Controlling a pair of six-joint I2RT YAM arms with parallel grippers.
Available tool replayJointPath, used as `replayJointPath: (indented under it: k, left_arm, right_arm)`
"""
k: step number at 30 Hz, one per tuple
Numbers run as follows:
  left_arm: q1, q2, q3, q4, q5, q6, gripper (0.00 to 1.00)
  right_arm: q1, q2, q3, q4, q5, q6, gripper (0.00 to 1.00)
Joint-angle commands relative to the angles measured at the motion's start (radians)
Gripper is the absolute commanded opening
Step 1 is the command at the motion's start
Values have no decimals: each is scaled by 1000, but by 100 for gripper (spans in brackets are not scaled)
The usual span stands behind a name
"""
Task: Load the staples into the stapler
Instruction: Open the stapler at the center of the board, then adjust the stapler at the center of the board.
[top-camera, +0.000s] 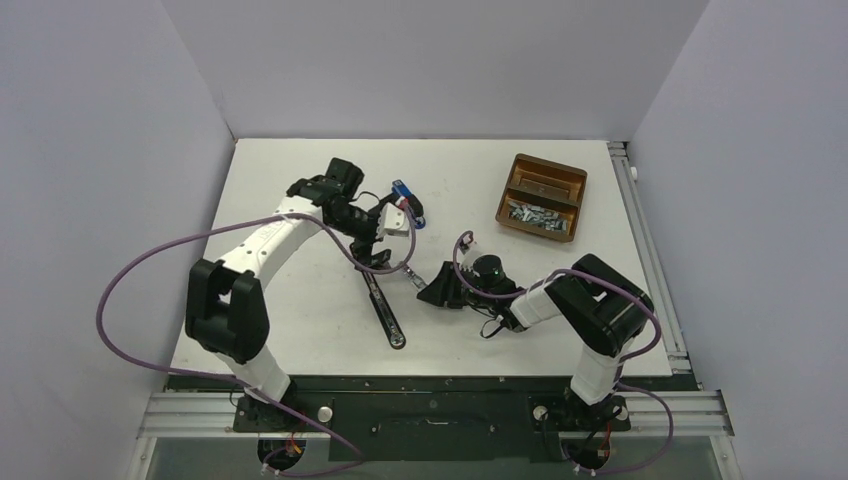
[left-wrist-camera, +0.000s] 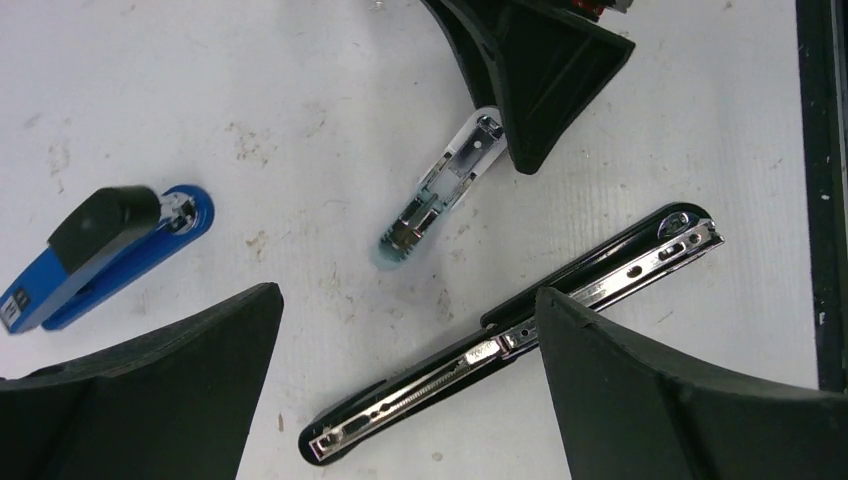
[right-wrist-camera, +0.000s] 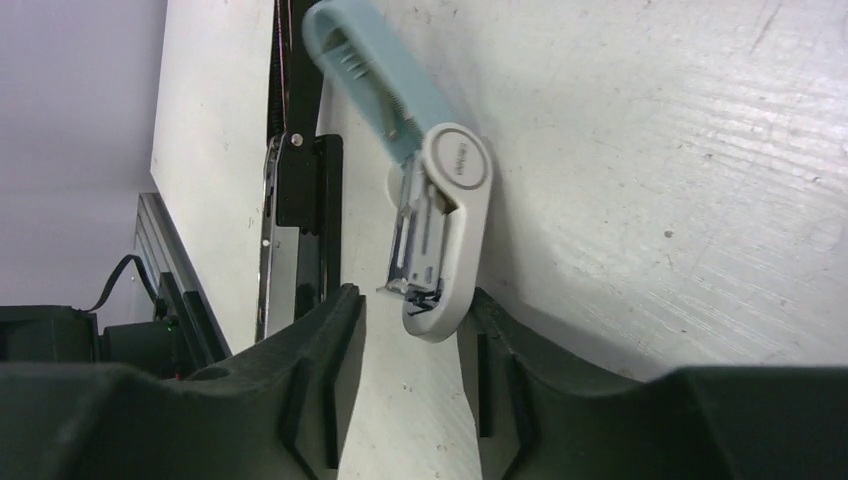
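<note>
A small white stapler (right-wrist-camera: 445, 230) lies on the table with its pale blue lid (right-wrist-camera: 375, 70) swung up and its metal channel bared. Its front end sits between the fingertips of my right gripper (right-wrist-camera: 408, 300), close to one finger and with a clear gap to the other; the jaws are open. A long black stapler (left-wrist-camera: 520, 335) lies unfolded flat, its chrome rail up. My left gripper (left-wrist-camera: 408, 295) hovers over it, jaws wide and empty. The staples (top-camera: 530, 213) lie loose in the brown tray (top-camera: 520, 165) at the back right.
A blue and black stapler (left-wrist-camera: 100, 255) lies closed behind the white one. The long black stapler (top-camera: 382, 300) runs toward the table's near edge. Purple cables loop off both arms. White walls close in the table on three sides.
</note>
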Motion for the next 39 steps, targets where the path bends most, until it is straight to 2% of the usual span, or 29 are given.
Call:
replayJointPath:
  k: [1,3,15,21,26,32,39]
  left_arm:
    - [47,-110,15,22,84,-135,96]
    - [62,-138,-3,34,96,-160,96]
    - [96,-220,-61,34,109,-194,96]
    - [111,-261,-89,68,101,-233,96]
    - [151,-292,-125,181,49,-397,96]
    - [225,-313,-151,266,13,-528,96]
    - [278,-349,-193,331,-17,-572,96]
  right_arm:
    - [13,-9,-4,-49,66,-15,44]
    - [14,-23,-10,-67,71,-24,48]
    - [13,-164,-29,-287,132,-148,60]
    - [22,-237,70,-423,189,-213,67]
    - [52,-193,178,-490,248,-267,68]
    - [130,-109,293,-520,295,-292,76]
    - [214,-33,364,-593,443,-295,72]
